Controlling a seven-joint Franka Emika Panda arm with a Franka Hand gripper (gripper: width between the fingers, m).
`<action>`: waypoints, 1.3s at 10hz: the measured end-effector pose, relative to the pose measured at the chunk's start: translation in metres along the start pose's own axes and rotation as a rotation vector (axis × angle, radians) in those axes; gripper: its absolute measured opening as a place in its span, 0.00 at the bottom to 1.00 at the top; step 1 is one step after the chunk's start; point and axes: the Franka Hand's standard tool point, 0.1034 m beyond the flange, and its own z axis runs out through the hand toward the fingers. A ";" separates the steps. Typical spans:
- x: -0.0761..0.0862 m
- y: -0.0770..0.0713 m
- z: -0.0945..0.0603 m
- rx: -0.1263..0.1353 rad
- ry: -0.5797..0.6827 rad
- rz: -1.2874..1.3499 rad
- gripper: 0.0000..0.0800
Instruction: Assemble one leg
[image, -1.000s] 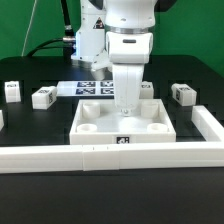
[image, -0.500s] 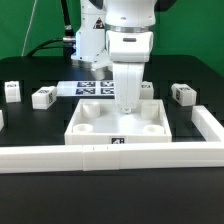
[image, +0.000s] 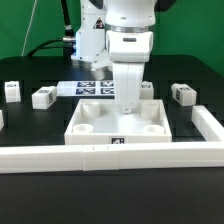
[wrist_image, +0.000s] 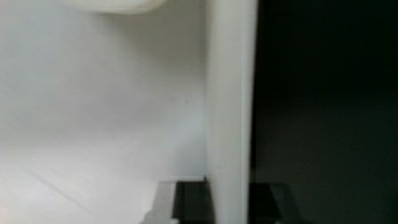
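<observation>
Four legs lie loose on the counter, none fitted: two legs (image: 42, 97) toward the counter edge at the exterior view's left, one leg (image: 183, 94) toward the edge at the exterior view's right, and one leg (image: 147, 88) just beyond the panel (image: 105, 120), beside the hand (image: 126, 105). The panel sits mid-counter, with its near side just short of the white fence (image: 60, 157) along the counter's near edge. The marker board (image: 90, 87) lies behind it.

The hand stands upright at the panel's far wall. In the blurred wrist view, the dark fingers (wrist_image: 187, 205) abut that wall on both sides with no gap. The hand is therefore judged clenched on the panel.

Step in hand, as judged: seating the panel against the fence, before any leg is taken. Which leg will be used cannot be told.

Next move calls for:
1. Keep hold of the wall and drag the panel right and nearer, into the fence's corner, then release it.
2. Travel to a leg and grasp it squarely.
</observation>
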 end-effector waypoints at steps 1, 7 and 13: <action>0.002 0.003 -0.002 -0.007 -0.004 -0.042 0.08; 0.037 0.021 -0.001 -0.001 0.006 -0.089 0.08; 0.047 0.020 -0.001 -0.003 0.014 -0.103 0.08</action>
